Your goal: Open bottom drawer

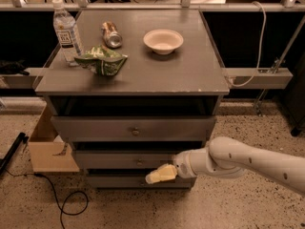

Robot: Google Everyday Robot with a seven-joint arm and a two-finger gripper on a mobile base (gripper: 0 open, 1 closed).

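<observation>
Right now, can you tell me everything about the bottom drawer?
The bottom drawer is the lowest of three in the grey, wood-looking cabinet, above the speckled floor. Most of its front shows, under the middle drawer. It looks pushed in. The gripper sits in front of its right half, just right of the knob.

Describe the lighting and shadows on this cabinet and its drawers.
Camera view: the cabinet top is evenly lit; deep shadow fills the gaps over the top drawer and middle drawer; the bottom drawer lies in dim shade; the pale gripper, in front of its upper edge, stands out bright.
</observation>
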